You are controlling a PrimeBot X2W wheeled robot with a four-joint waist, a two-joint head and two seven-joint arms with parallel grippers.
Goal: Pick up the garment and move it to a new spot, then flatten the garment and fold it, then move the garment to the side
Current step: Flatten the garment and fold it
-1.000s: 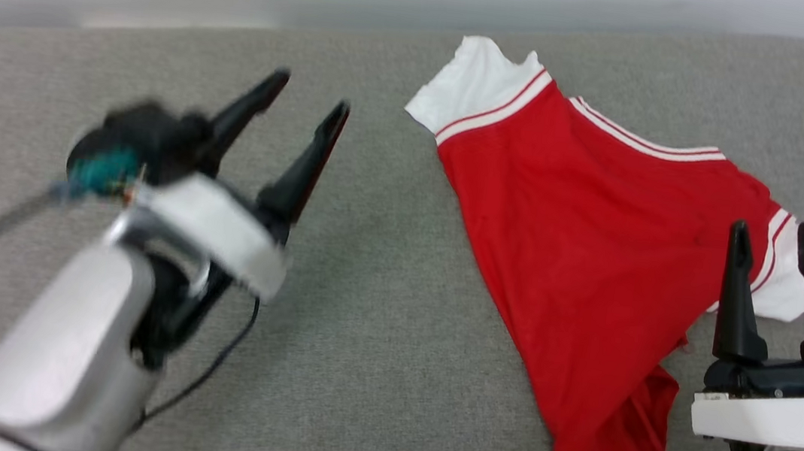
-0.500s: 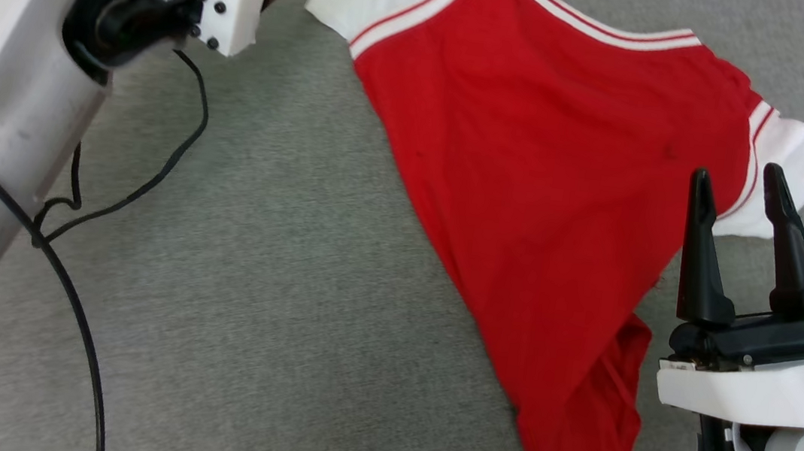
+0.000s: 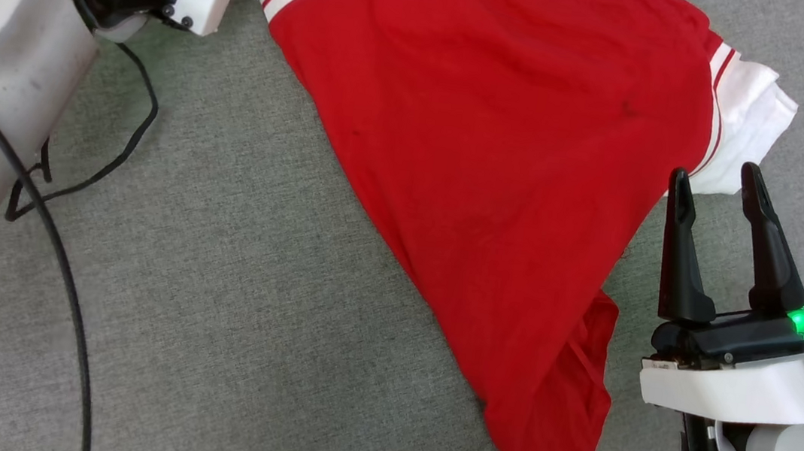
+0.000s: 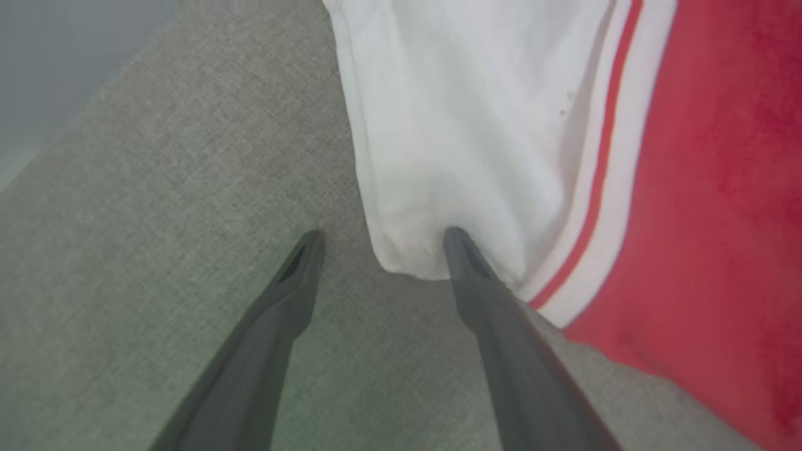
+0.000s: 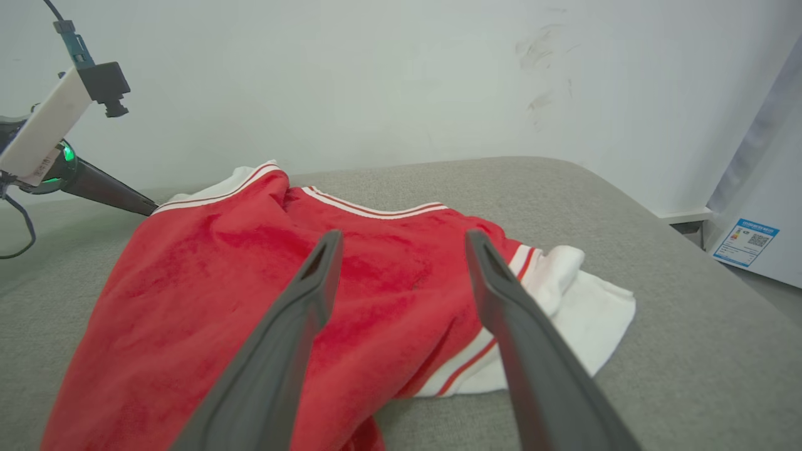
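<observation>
The garment [image 3: 501,153], a red jersey with white sleeves and red-white stripe trim, lies spread and creased on the grey cushion [image 3: 250,299], plain side up. My left gripper [image 4: 382,233] is open at the corner of one white sleeve [image 4: 470,125]; one fingertip [image 4: 454,241] sits on the sleeve's edge, the other over bare cushion. My right gripper [image 3: 715,173] is open beside the garment's right side, its tips just below the other white sleeve [image 3: 747,121]. In the right wrist view the right gripper [image 5: 404,234] points across the garment [image 5: 207,294], with nothing between its fingers.
A black cable [image 3: 64,270] hangs from my left arm [image 3: 4,59] over the cushion. A pale wall [image 5: 376,81] stands behind the cushion. A white cabinet with a label [image 5: 749,241] stands past the cushion's rounded right edge. Bare cushion stretches left of the garment.
The head camera has tipped forward and down, so the whole picture shifted. My left arm has reached forward to the far white sleeve. The right gripper has stayed open by the right sleeve.
</observation>
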